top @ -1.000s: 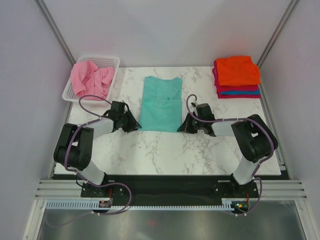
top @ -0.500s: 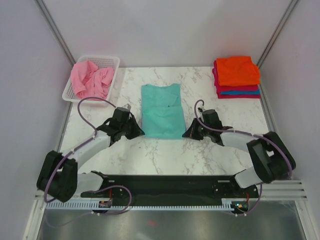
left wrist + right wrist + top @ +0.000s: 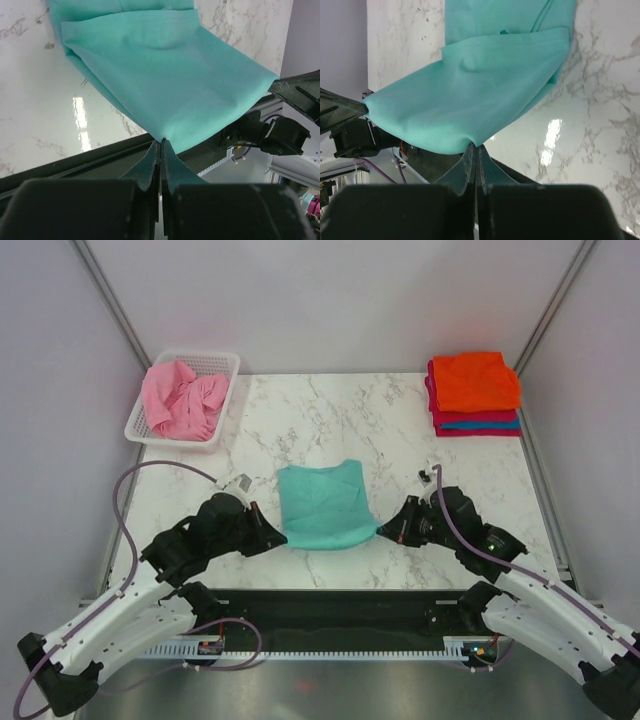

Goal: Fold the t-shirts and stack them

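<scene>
Teal t-shirt [image 3: 322, 505] sits front-centre on the marble counter [image 3: 330, 420], partly folded. Its far part lies flat; its near edge is raised and stretched between the two arms. Left end effector [image 3: 161, 144] is pinched narrow on the near left corner of the teal cloth. Right end effector [image 3: 475, 148] is pinched narrow on the near right corner. Both wrist views show fabric clamped between the fingertips. Pink t-shirt [image 3: 182, 400] lies crumpled in the white slotted basket [image 3: 225, 362] at the far left corner. Folded stack at far right: orange t-shirt [image 3: 475, 380] on top, crimson t-shirt [image 3: 432, 403] and blue t-shirt [image 3: 490, 424] beneath. The stack is well apart from the teal one.
</scene>
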`<state>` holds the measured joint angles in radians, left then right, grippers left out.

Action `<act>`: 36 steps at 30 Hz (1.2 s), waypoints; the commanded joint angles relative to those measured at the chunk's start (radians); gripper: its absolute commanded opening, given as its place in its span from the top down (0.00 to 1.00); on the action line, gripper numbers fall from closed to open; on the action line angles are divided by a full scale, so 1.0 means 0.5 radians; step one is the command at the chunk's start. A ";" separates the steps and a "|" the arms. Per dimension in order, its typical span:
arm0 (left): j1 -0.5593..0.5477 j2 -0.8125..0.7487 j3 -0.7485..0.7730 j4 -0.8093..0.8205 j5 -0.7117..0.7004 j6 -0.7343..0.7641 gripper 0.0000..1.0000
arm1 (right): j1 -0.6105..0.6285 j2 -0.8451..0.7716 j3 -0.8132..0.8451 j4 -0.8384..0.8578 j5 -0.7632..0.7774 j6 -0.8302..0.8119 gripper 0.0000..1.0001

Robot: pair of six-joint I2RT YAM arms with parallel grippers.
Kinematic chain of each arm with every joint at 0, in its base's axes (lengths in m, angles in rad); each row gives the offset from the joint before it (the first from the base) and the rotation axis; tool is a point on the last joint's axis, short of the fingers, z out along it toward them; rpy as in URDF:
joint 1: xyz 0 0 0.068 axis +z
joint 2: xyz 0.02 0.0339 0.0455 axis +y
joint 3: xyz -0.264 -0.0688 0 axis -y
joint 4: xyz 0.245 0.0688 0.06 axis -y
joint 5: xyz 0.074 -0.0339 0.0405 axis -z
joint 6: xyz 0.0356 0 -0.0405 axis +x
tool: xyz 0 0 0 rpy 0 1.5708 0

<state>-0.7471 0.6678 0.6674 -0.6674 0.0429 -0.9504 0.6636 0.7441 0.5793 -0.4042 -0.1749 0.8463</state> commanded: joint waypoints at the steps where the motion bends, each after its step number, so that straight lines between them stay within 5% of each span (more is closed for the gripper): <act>1: -0.018 -0.093 0.134 -0.297 -0.080 -0.164 0.98 | 0.056 -0.144 0.102 -0.376 0.208 0.130 1.00; 13: 0.006 0.217 0.512 -0.509 -0.365 -0.020 0.98 | 0.056 0.392 0.694 -0.520 0.463 -0.158 1.00; 25: 0.650 0.775 0.757 -0.282 -0.009 0.474 0.98 | -0.235 1.131 1.102 -0.342 0.273 -0.487 1.00; 36: 1.016 2.095 1.248 -0.024 0.233 0.747 0.98 | -0.499 2.113 1.581 -0.131 0.028 -0.695 1.00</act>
<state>-0.2710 1.5543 1.1942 -0.7124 0.1349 -0.6750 0.4442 1.7153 1.2888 -0.5079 -0.1452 0.5579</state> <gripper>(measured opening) 0.026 0.007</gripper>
